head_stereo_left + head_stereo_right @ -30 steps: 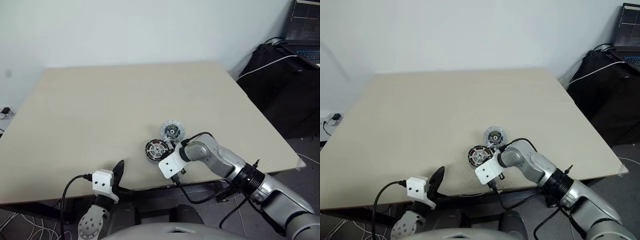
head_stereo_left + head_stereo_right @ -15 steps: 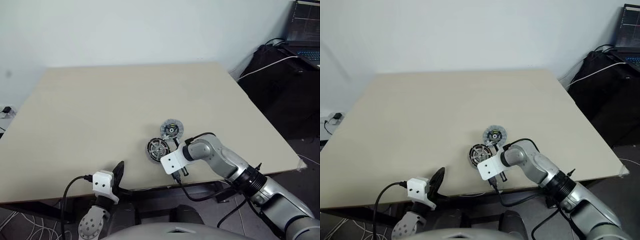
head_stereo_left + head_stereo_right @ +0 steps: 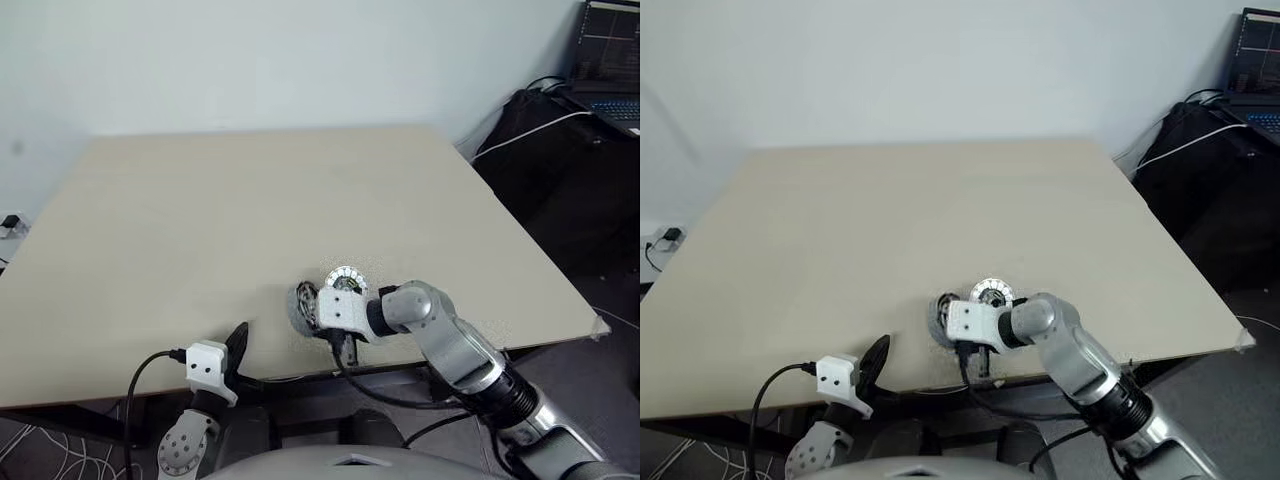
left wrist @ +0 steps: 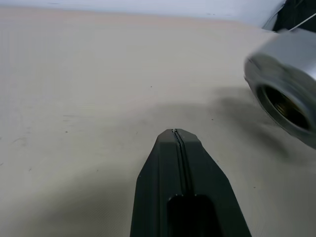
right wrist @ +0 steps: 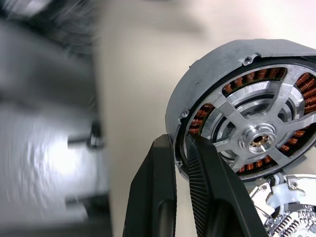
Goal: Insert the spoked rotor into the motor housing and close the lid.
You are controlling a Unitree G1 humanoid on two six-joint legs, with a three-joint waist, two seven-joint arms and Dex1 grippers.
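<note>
My right gripper [image 5: 181, 163] pinched the motor housing [image 5: 247, 133] rim, tilting it up near the table's [image 3: 200, 220] front edge, rotor seemingly already in. Left gripper [image 4: 177, 143] pressed together, idle. Lid [image 3: 345, 279] just behind; next, probably lay housing flat, fetch lid.

Even, soft room light; heavy motion blur beside the right pincer [image 5: 181, 185].

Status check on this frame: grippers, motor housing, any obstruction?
Left gripper shut, empty, idle at the table edge. Right gripper pinching the motor housing rim, tipping it on edge. Lid close behind it.
</note>
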